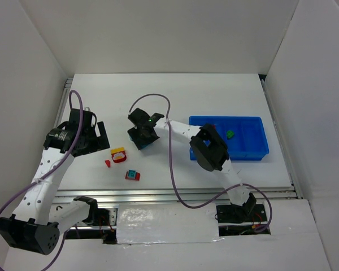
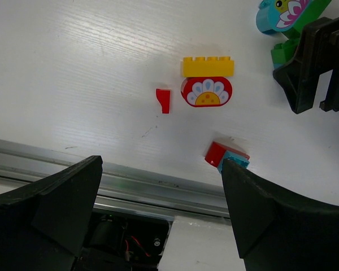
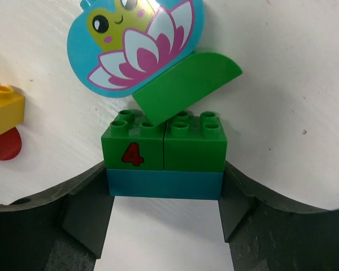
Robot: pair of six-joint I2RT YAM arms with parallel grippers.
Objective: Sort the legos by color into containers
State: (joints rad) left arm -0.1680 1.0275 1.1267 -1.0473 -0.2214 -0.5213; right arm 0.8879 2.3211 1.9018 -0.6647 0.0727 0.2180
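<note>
My right gripper is shut on a stack of two green legos, one marked 4, on a teal lego; its fingers press both ends of the teal layer. A teal flower-print piece and a green curved piece lean against the stack. In the top view the right gripper is left of the blue tray, which holds a green lego. My left gripper hangs open and empty above the left part of the table. A yellow-and-red lego, a small red lego and a red-and-teal lego lie on the table.
White walls enclose the table on three sides. A metal rail runs along the near edge. The right arm's purple cable loops over the table between the loose legos and the tray.
</note>
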